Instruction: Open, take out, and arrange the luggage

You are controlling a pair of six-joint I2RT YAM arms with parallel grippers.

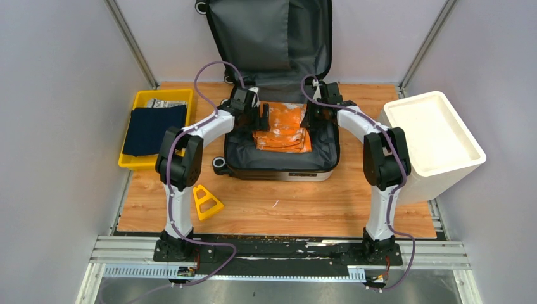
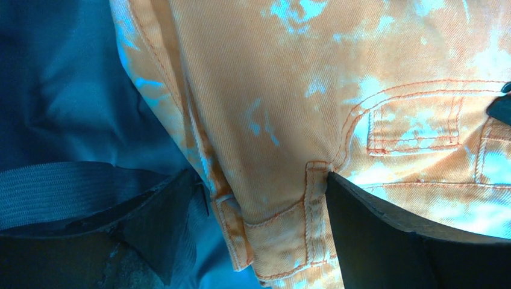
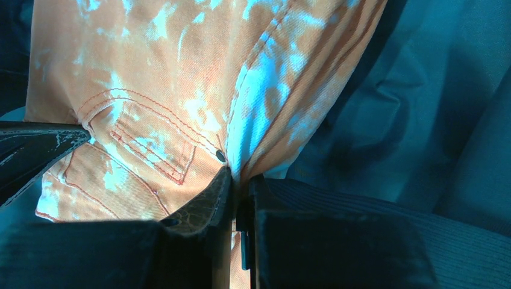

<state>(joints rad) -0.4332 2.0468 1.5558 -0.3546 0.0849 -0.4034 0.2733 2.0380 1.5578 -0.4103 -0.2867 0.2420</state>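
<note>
At the middle of the desk (image 1: 285, 209), toward its far edge: the luggage (image 1: 278, 161) lies open. The lower shell is flat on the wood and the lid is tipped up against the back wall, showing dark grey lining. One black wheel sticks out at the shell's near-left corner.

Inside the lower shell is a folded orange garment (image 1: 284, 133) of bleach-mottled denim, with a pocket and belt loops showing.

Left arm (image 1: 190, 136) reaches in from the left. Its jaws are released and spread wide astride the garment's waistband corner. One tip is against the fabric by a belt loop, the other is off it, beside a grey webbing strap (image 2: 72, 186).

Right arm (image 1: 373, 136) reaches in from the right, jaws clenched tight on a pinched fold at the garment's edge.

By the far-left corner: a yellow tray (image 1: 166, 95) with a navy cloth (image 1: 152, 130) in it.
At the right edge: a white bin (image 1: 443, 183).
Near the left arm's base: a small yellow triangular stand (image 1: 207, 202).
</note>
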